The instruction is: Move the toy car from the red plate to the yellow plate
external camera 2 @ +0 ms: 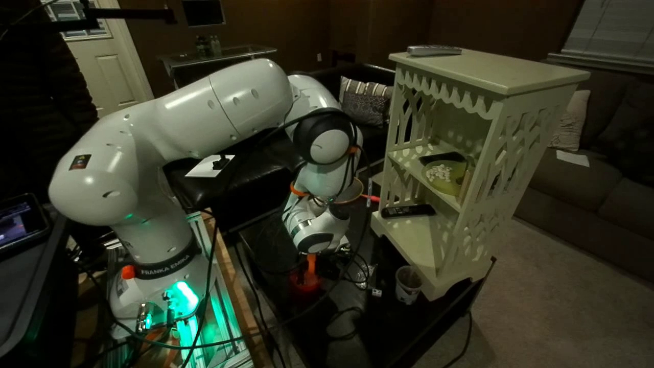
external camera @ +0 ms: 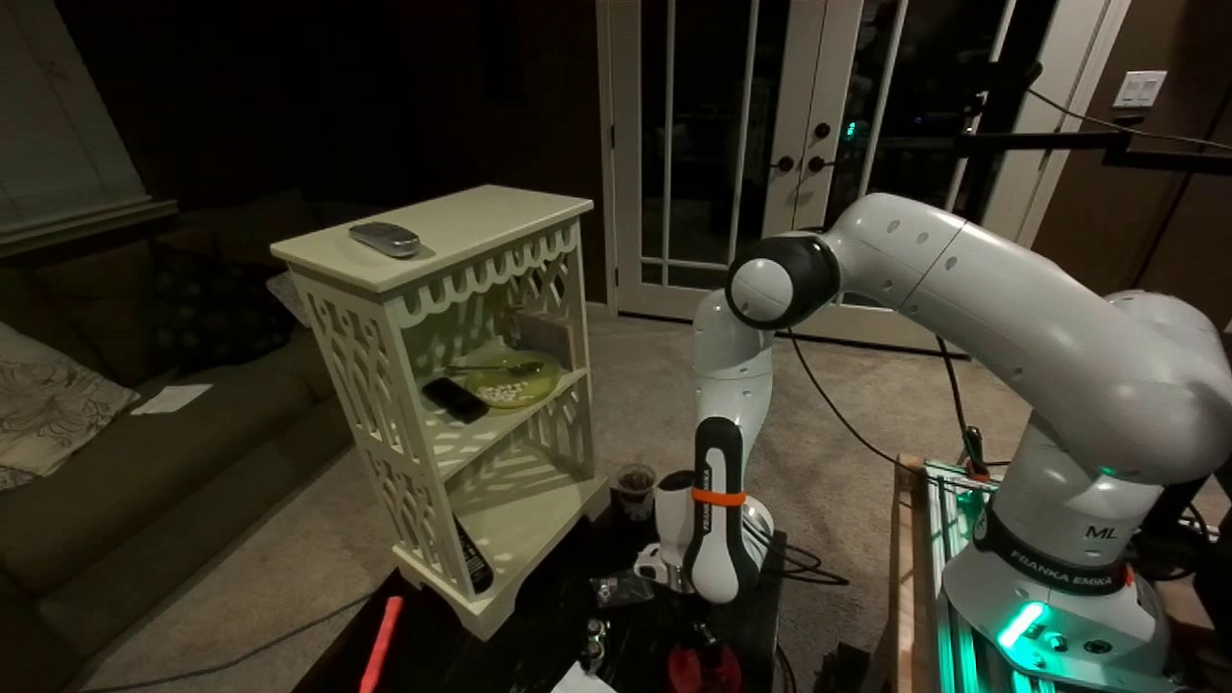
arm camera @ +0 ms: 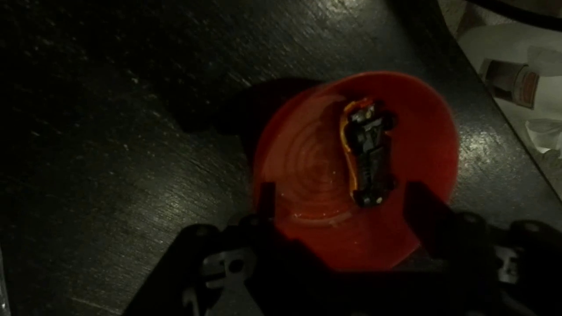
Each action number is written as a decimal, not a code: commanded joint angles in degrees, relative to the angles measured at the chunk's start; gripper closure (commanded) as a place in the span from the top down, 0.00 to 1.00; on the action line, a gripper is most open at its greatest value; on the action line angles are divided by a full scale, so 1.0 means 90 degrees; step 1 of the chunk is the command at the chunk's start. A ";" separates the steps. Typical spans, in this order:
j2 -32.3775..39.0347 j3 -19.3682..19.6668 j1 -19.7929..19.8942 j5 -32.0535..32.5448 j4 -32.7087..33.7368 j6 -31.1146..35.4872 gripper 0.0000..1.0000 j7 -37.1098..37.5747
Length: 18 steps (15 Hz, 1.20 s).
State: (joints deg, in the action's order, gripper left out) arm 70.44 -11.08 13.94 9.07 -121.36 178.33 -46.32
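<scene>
See the toy car tipped over in the red plate, showing a dark underside. In the wrist view, lies mostly ahead of the jaws, nearer the one on the right there, and runs lengthwise roughly square to their closing line; probably calls for a forward reach, then a pinch across the flanks. Note the jaws spread apart, grasping nothing. Cannot find the car in either exterior view; the jaws are a little above the bench.
</scene>
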 commanded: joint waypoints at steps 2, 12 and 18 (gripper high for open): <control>0.0263 0.0133 -0.0259 0.0198 0.0578 0.0112 0.72 0.0623; 0.0204 0.0710 -0.0924 0.0558 0.1282 -0.1647 0.63 0.1078; 0.0253 0.0586 -0.0950 0.0807 0.1377 -0.2102 0.58 0.0880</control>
State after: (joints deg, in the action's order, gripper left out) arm 72.04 -5.46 5.73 14.25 -109.97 160.43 -38.30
